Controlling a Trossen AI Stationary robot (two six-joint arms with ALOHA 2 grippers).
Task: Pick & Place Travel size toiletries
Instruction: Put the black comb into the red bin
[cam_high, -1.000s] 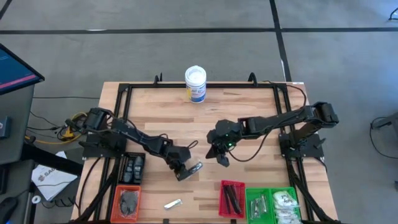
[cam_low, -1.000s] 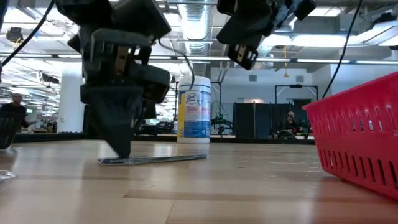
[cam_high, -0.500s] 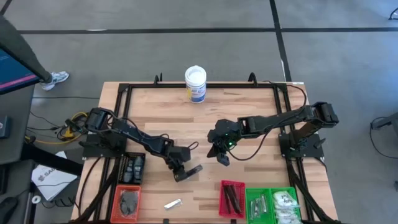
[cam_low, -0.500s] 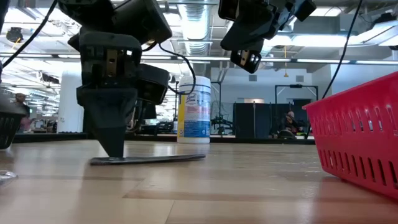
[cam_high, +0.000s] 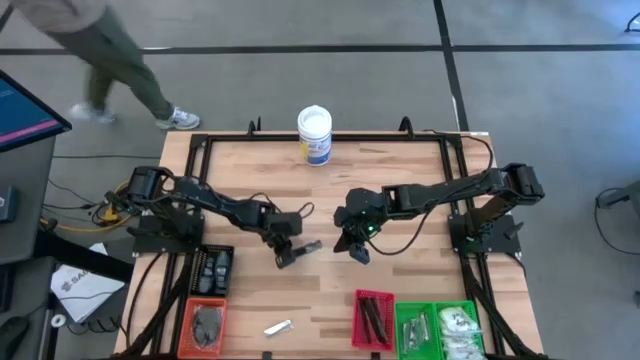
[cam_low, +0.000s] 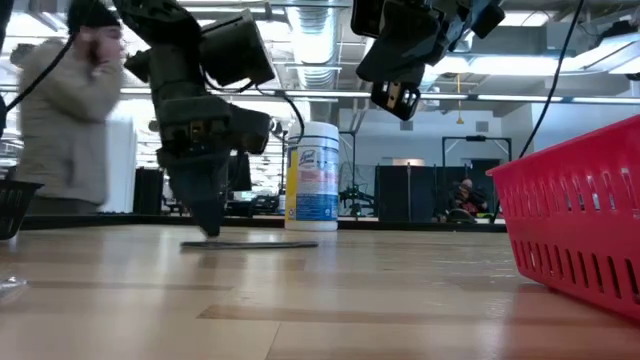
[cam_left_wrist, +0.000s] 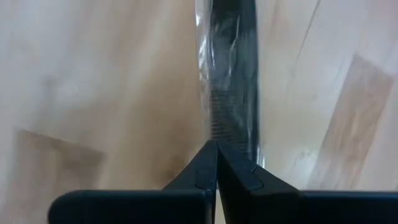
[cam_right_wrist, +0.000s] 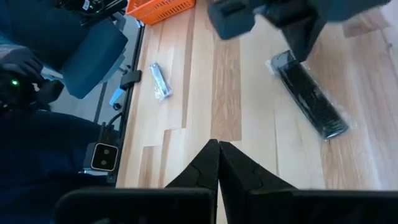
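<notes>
The left gripper stands point-down on the wooden table, its fingers pressed together with nothing between them, and the tip rests at one end of a slim black stick in a clear wrapper that lies flat on the boards, reaching from the tip toward the right arm. In the left wrist view the closed fingers meet at the near end of that wrapped stick, touching its wrapper; whether they pin it or only touch it cannot be told. In the low view the same gripper comes down onto the flat packet on the wood. The right gripper hangs above the table just past the stick's far end, also clenched on nothing, well clear of the surface in the low view. From its wrist camera its shut fingertips point down at bare boards, with the black stick and a small silvery sachet farther off. Outward from the left gripper, that silvery sachet lies near the table's front edge, beside an orange tray holding dark items; a red tray with black sticks and green trays with clear packets sit past it along the same edge. A white tub with a blue label stands at the far edge. Beyond the table is grey floor (a person is walking past the corner behind the left arm), and the low view shows an open workshop hall with ceiling lights behind the tub.
</notes>
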